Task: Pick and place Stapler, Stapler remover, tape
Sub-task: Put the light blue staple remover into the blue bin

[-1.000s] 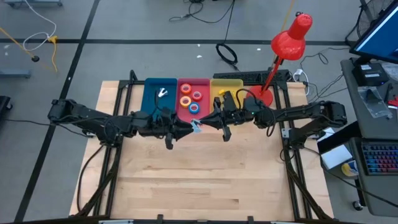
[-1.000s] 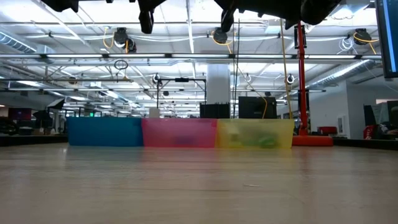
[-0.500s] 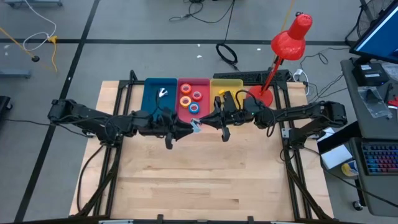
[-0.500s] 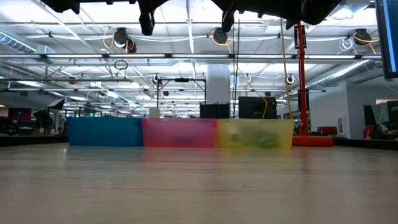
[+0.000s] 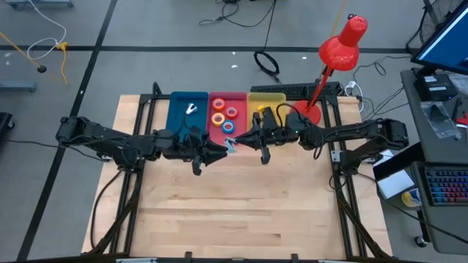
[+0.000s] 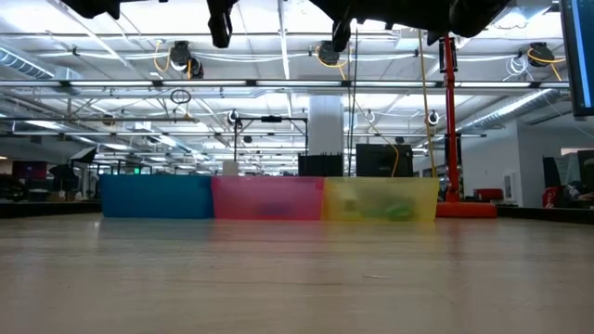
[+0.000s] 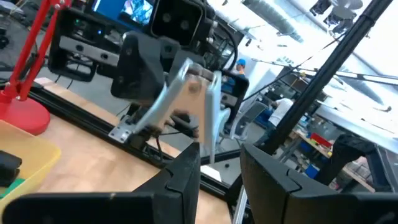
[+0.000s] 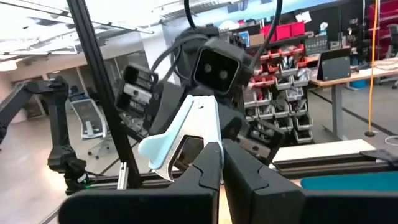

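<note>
Both arms meet above the table's middle, just in front of the bins. Between them a stapler remover (image 5: 231,147), with silvery arms and a pale blue grip, hangs in the air. My left gripper (image 5: 221,149) comes at it from the left and my right gripper (image 5: 241,142) from the right, only the right one shut on it. Several tape rolls (image 5: 219,117) lie in the pink bin (image 5: 239,98). A dark stapler (image 5: 264,115) lies in the yellow bin (image 5: 276,98). A small silvery piece (image 5: 191,109) lies in the blue bin (image 5: 178,117). My left gripper is part open and empty, just short of the stapler remover, coming nearly level from the table's left. The remover is held in my right gripper, clear of the table. My right gripper is shut at the bottom of the remover's white arm (image 8: 210,138), coming nearly level from the table's right; its own fingertips (image 8: 208,163) hide the place of contact. The pale blue grip (image 8: 155,155) sticks out to one side.
The three bins stand in a row at the table's far edge (image 6: 267,198). A red desk lamp (image 5: 341,42) rises from its base (image 5: 307,114) at the far right. Bare wooden tabletop (image 5: 234,204) lies in front of the arms.
</note>
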Available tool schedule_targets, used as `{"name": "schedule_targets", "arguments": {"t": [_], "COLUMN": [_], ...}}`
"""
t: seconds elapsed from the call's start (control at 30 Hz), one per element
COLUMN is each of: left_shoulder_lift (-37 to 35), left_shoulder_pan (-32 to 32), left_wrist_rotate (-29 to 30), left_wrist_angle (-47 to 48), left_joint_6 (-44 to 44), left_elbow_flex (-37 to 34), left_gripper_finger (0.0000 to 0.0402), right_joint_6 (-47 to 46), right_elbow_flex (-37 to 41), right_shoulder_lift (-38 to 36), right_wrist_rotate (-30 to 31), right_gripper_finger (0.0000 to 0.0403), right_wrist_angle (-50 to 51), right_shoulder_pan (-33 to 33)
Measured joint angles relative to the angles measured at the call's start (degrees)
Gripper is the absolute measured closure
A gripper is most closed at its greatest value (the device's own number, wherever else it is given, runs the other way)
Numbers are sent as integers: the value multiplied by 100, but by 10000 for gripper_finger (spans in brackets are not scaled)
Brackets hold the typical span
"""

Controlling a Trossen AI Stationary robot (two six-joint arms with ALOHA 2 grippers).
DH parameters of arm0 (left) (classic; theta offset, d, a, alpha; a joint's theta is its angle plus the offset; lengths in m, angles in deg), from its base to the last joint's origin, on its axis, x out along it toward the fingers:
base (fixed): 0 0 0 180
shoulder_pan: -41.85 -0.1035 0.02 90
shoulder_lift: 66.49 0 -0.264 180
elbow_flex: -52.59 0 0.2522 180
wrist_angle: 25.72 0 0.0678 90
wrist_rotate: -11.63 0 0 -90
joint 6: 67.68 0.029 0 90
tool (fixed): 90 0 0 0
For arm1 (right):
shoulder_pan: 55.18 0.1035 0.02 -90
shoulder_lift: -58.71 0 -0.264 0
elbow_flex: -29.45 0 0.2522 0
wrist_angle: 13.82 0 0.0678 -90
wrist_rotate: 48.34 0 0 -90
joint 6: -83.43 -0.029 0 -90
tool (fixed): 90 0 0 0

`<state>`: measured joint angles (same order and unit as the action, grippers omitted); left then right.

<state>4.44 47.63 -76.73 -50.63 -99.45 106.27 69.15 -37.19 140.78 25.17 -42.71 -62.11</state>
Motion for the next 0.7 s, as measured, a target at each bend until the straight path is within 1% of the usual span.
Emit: {"name": "schedule_targets", "arguments": {"t": [0.43,0.7], "left_shoulder_lift": [386,411], "left_shoulder_pan": [-13,-99], "left_wrist_rotate": [26,-15], "left_wrist_angle": [-264,-469], "left_joint_6": [-201,-201], "left_elbow_flex": [0,0], "left_gripper_finger": [286,286], "right_joint_6": [106,106], "right_elbow_flex": [0,0], "right_shoulder_lift": [25,25], "right_wrist_rotate": [-3,-1], "right_gripper_finger": [403,403], "right_wrist_angle": [174,272], "right_shoulder_pan": [14,14]}}
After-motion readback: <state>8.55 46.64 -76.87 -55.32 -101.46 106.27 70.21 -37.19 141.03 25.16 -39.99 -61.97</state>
